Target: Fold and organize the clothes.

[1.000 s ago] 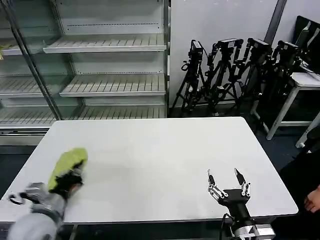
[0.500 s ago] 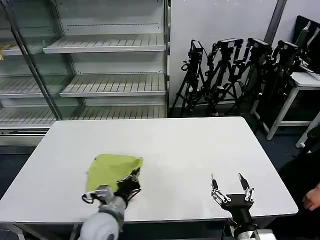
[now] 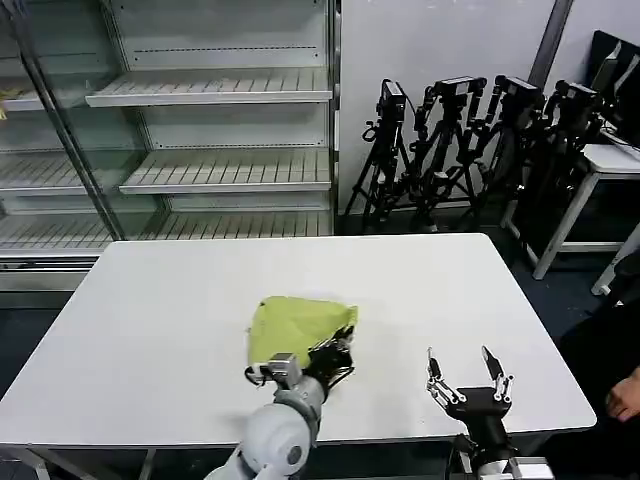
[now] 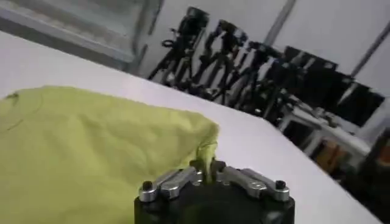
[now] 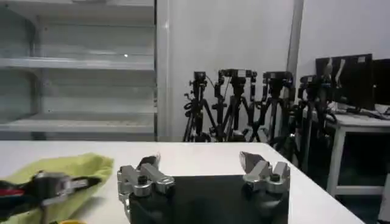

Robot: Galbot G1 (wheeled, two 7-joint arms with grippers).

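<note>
The lime-green T-shirt [image 3: 297,325] lies folded at lower centre of the white worktop [image 3: 180,300]. The left pincer [image 3: 333,357] is clamped on its hem. The right pincer [image 3: 468,378], lower right, stands apart, idle. Fabric appears light, limp and non-fragile; grip at edges or corners.

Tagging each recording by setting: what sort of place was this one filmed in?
Probably a robotics lab or test room set up like a shop: bare retail-style shelving behind a plain white table, and a row of cameras on tripods against the wall.
</note>
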